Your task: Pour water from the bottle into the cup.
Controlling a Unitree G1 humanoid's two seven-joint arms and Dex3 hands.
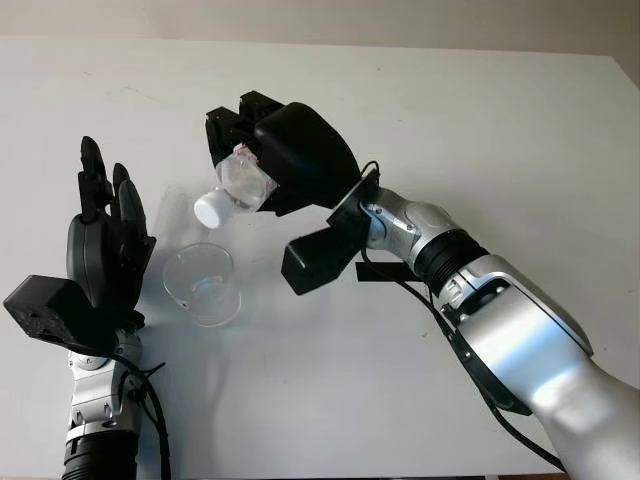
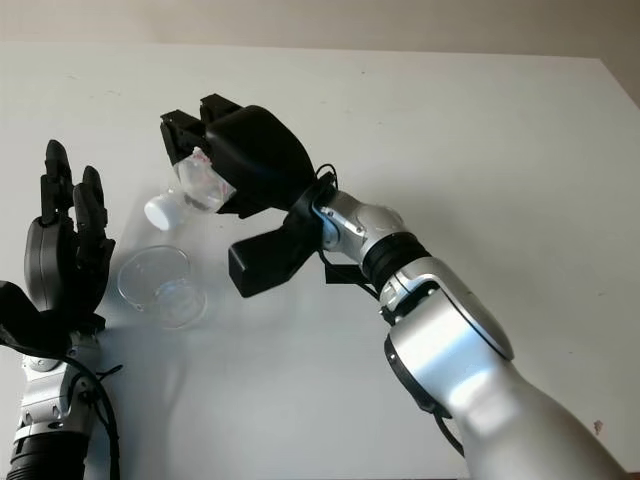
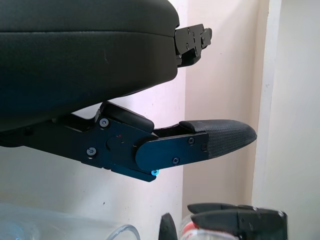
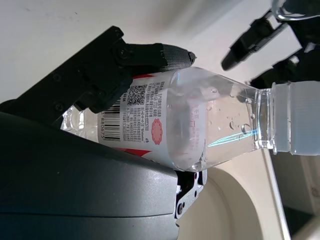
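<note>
White tabletop (image 1: 480, 120) carries a clear plastic cup (image 1: 203, 284), upright, contents indiscernible. Right hand (image 1: 285, 155) clamps a clear labelled water bottle (image 1: 243, 183), tilted, white cap (image 1: 210, 210) on, above the cup. Left hand (image 1: 100, 245) open beside the cup.

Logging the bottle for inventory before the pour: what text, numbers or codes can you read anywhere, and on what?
Bottle label, held in the right hand: barcode digits, partly legible, about "8806"; the rest is cut off.
Same label: a QR code, a round red seal and small print, all too small to read.
Cup, table, left hand: no text.
</note>
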